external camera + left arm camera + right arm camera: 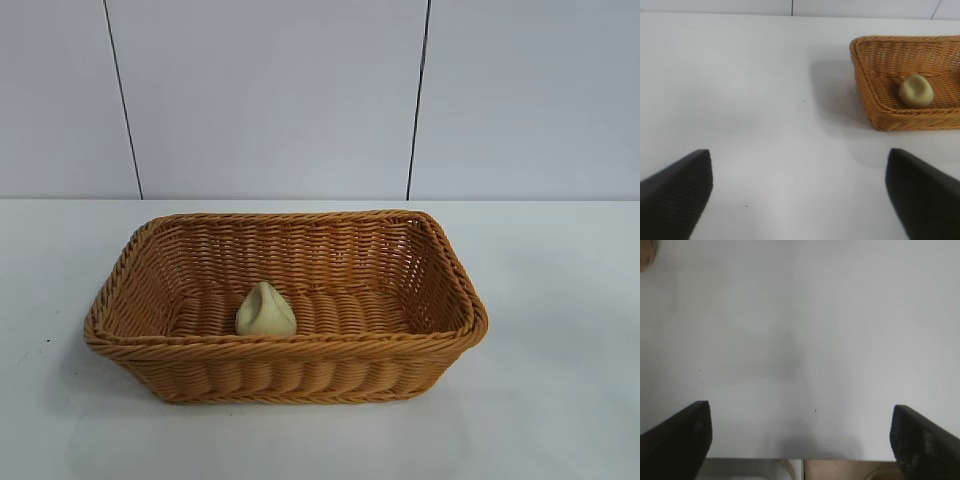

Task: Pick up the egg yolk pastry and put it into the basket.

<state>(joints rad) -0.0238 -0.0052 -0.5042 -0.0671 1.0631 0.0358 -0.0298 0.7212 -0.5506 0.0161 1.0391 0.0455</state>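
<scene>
From the exterior view, you had the basket (285,312) sitting on the white table (560,380), its long side facing the camera and its braided rim running all the way round. The egg yolk pastry (265,311) lay inside it on the woven floor, close behind the near wall and a little left of the middle, its pinched tip pointing up. Neither of your arms showed in this view. Behind the table stood a pale panelled wall (270,100) with two dark vertical seams.

In the left wrist view, your left gripper (800,192) hung over bare tabletop with its two dark fingers (675,192) spread wide apart and nothing between them. The basket stood well beyond it and off to one side, only one end of it in the picture, and the pastry rested inside on the weave, dented face showing. A soft shadow lay on the table beside the basket's outer wall.

In the right wrist view, your right gripper (800,435) was likewise spread wide, fingers (927,440) empty, looking down at plain white tabletop. A small brown sliver at one corner may have been the basket's rim; you could not tell for sure. The table's edge showed just under the fingers.
</scene>
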